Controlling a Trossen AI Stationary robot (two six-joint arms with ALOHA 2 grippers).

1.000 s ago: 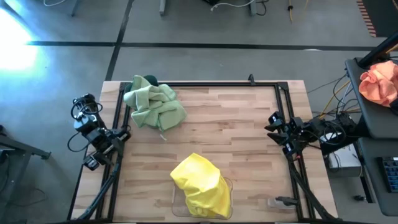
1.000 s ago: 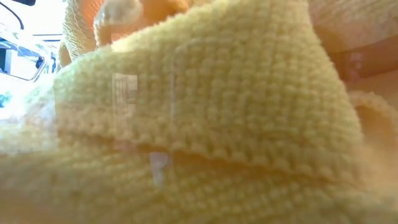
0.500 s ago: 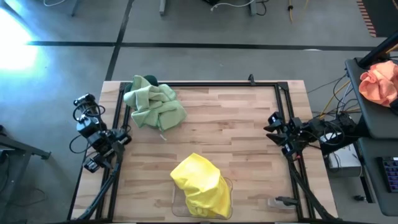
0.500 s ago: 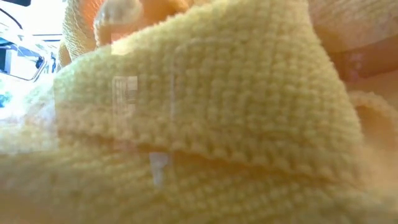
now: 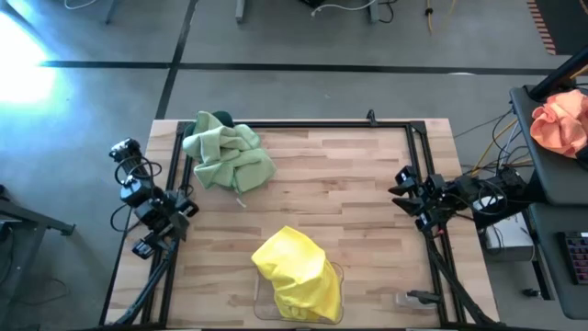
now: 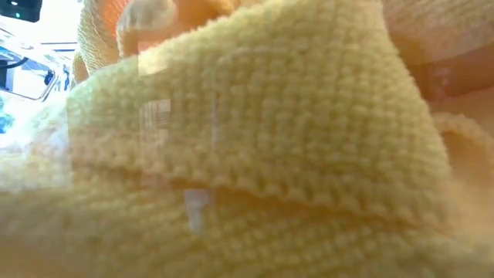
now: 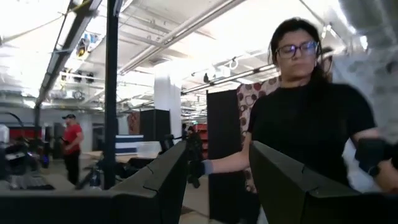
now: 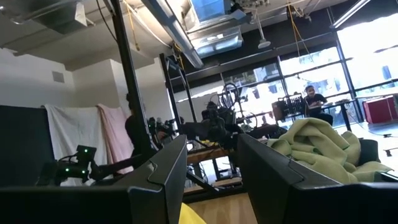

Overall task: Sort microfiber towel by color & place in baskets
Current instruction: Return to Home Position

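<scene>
Pale sage green microfiber towels (image 5: 227, 152) lie heaped at the table's far left corner. They cover most of the dark teal basket (image 5: 223, 118), of which only a far edge shows. Bright yellow towels (image 5: 296, 273) are piled in and over the clear basket (image 5: 261, 299) at the near edge, and they fill the low view (image 6: 255, 154). My left gripper (image 5: 184, 204) (image 7: 217, 162) is open at the table's left edge, level and clear of everything. My right gripper (image 5: 401, 191) (image 8: 211, 152) is open at the right edge, facing the green towels (image 8: 320, 146).
A black frame rail (image 5: 303, 124) runs around the tabletop. Bare wood (image 5: 340, 198) lies between the two heaps. An orange-pink cloth bundle (image 5: 560, 119) sits on a stand off the table's right side. A person in black (image 7: 311, 118) stands beyond the table in the left wrist view.
My left arm has shifted a little toward the table's near edge, its gripper staying open at the left edge. The towels and baskets have kept their places.
</scene>
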